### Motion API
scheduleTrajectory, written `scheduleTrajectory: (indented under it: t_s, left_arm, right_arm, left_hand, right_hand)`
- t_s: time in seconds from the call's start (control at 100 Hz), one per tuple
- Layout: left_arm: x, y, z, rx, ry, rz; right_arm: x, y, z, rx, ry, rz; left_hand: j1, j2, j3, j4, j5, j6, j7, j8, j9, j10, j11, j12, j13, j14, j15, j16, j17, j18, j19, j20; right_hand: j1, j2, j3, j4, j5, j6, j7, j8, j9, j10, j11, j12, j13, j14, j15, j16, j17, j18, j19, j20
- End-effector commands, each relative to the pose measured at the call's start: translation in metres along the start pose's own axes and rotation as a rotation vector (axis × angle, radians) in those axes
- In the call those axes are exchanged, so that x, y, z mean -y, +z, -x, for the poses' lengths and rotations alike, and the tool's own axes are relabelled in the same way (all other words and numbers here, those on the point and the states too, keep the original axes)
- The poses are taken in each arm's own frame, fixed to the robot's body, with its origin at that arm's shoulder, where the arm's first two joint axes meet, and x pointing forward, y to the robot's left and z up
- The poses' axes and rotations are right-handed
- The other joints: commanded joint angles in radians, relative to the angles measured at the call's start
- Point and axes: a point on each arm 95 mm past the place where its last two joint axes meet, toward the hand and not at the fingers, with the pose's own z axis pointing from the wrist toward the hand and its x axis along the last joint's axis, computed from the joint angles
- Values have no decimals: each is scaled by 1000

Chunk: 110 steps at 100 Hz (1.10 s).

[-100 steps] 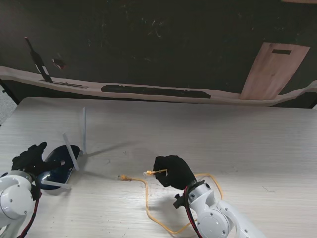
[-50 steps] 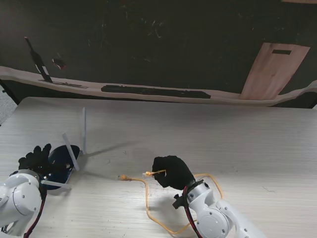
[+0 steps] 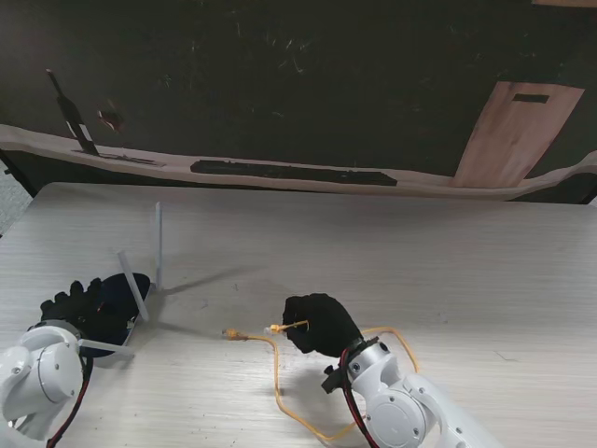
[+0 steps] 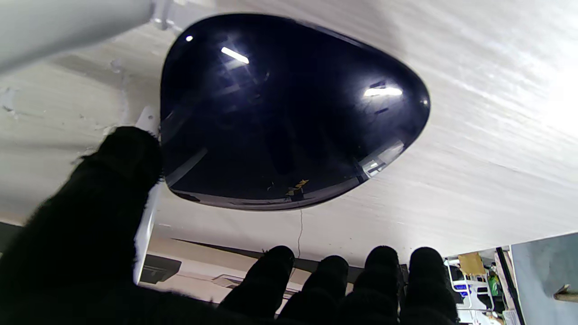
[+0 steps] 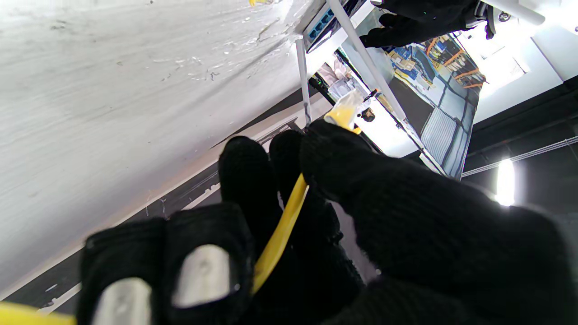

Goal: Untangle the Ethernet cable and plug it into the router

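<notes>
Pinching the Ethernet cable behind its plug, the right hand must carry it leftward to the router; the left hand, spread, seemingly just steadies it.

Pale wood-grain table. Beyond its far edge, dark floor; tan board leaning far right; long dark strip along a pale ledge; small red object far left.

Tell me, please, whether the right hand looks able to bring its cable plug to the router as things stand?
Probably yes: the right hand holds the yellow Ethernet cable near its plug, and only the cable's other plug end lies between it and the router.
</notes>
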Motion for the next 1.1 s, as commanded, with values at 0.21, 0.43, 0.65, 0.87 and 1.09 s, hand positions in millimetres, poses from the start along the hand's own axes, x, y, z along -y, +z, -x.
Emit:
scheduleTrajectory:
  t_s: [0.21, 0.43, 0.65, 0.87, 1.09]
  left_arm:
    - [-12, 3, -9, -40, 44, 61]
    - [-18, 8, -12, -32, 54, 109]
    - [-25, 15, -10, -26, 45, 131]
    - [-41, 21, -7, -28, 22, 175]
    - [-63, 27, -8, -45, -1, 183]
  right_arm:
    - [5, 0, -1, 11, -6, -40]
    - [5, 1, -3, 15, -19, -53]
    - [5, 2, -4, 18, -27, -63]
    - [5, 4, -4, 21, -33, -70]
    - [6, 6, -6, 25, -44, -85]
  left_hand:
    - [-56, 9, 9, -13, -32, -27, -3, 5, -35, -8, -15, 3, -37, 7, -10, -5, -15, 6, -36, -20]
    - [-30, 58, -70, -5, -31, -31, 1, 22, -36, -10, -19, 2, -42, 2, -19, -10, -14, 0, -53, -24]
    - [-42, 58, -84, -6, -31, -36, -1, 22, -33, -16, -16, 4, -41, -3, -20, -9, -17, -3, -59, -24]
    - [-37, 30, -49, -4, -21, -27, 10, 31, 9, -25, -6, 30, -27, -5, 3, 3, -16, -23, -98, -43]
    - [14, 22, -24, 40, -19, -19, 41, 39, 32, -38, 63, 81, -7, 2, 84, 20, 6, -47, -44, -52]
  right_hand:
    - [45, 26, 30, 18, 52, -9, 40, -1, 124, 192, 109, 18, -8, -74, 121, 23, 31, -247, 221, 17]
    - [45, 26, 31, 18, 51, -8, 40, 0, 124, 192, 109, 18, -8, -74, 121, 23, 31, -247, 221, 17]
    - [44, 27, 31, 17, 50, -6, 41, 1, 124, 191, 109, 18, -8, -74, 121, 23, 31, -248, 221, 17]
    - [43, 28, 31, 17, 50, -6, 41, 2, 122, 190, 109, 18, -8, -74, 121, 23, 31, -248, 221, 17]
    - [42, 28, 31, 17, 50, -7, 41, 2, 122, 189, 110, 18, -8, -74, 121, 23, 31, -249, 221, 16]
